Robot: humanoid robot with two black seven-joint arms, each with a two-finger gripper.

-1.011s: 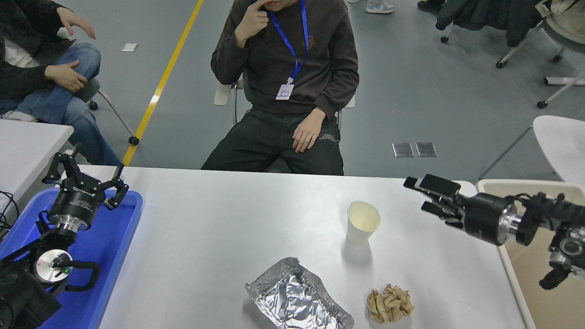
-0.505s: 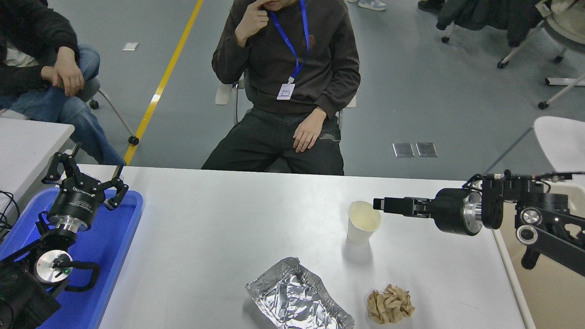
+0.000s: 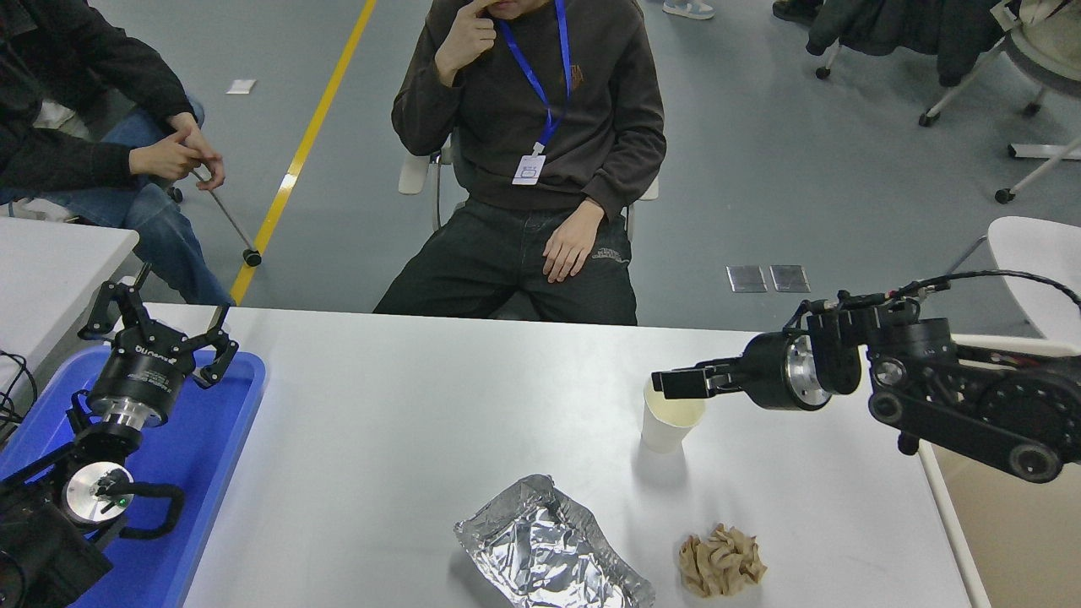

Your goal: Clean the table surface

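The white table surface (image 3: 405,405) fills the lower half of the head view. On it stand a white paper cup (image 3: 665,426), a crumpled sheet of silver foil (image 3: 549,549) near the front edge, and a crumpled brown paper ball (image 3: 720,561) to the foil's right. My right gripper (image 3: 676,384) reaches in from the right and points left. Its tip hangs over the cup's rim. It is seen side-on, so its opening does not show. My left gripper (image 3: 160,325) is parked at the lower left, open and empty.
A blue tray (image 3: 211,439) lies under the left arm at the table's left end. A beige bin (image 3: 1013,523) stands off the right edge. One person (image 3: 524,152) sits at the far side, another at the top left. A smaller white table (image 3: 51,262) is at the left.
My right gripper has swung left from over the table's right part to over the cup's rim. The person at top left moved their hands. The left arm has not moved.
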